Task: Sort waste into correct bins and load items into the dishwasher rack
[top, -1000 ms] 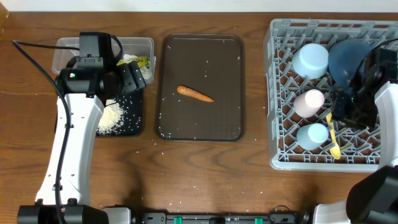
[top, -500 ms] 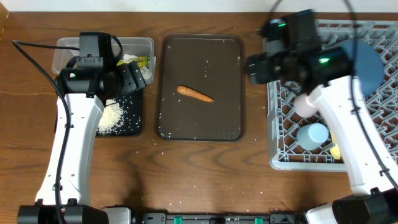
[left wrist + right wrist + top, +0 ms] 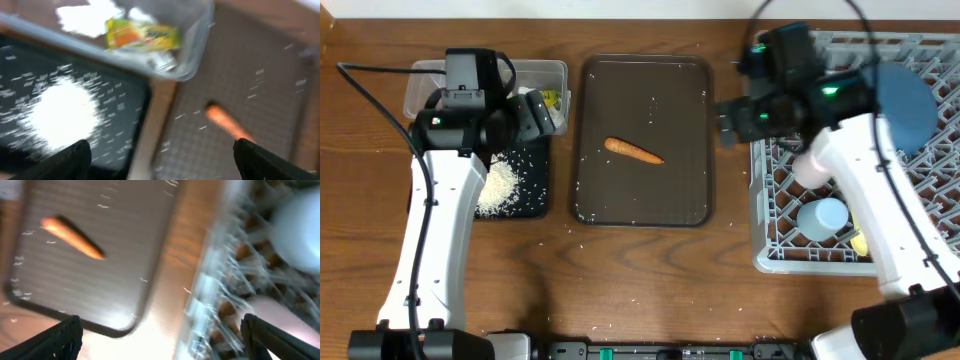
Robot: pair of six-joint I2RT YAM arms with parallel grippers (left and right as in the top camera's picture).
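Observation:
A small orange carrot (image 3: 634, 151) (image 3: 227, 122) (image 3: 72, 237) lies alone on the dark brown serving tray (image 3: 690, 190). The printed wrapper (image 3: 142, 35) and a white tissue (image 3: 87, 17) sit in the clear tub (image 3: 420, 85). Rice (image 3: 495, 187) is piled on the black tray (image 3: 535, 205). My left gripper (image 3: 535, 115) (image 3: 162, 160) hangs open and empty over the tub's near corner. My right gripper (image 3: 730, 112) (image 3: 160, 335) is open and empty above the gap between the brown tray and the grey rack (image 3: 765, 250). In the rack are the blue plate (image 3: 905, 105), white-pink cup (image 3: 812, 165), light blue cup (image 3: 823, 217) and spoon (image 3: 860, 243).
Loose rice grains are scattered on the brown tray, on the black tray and on the wooden table (image 3: 650, 280) around them. My right arm crosses the rack's left half and hides part of its load. Both wrist views are blurred.
My right arm has swung left from over the spoon in the rack to the rack's left edge, and its jaws have opened wide. The left gripper has shifted only slightly.

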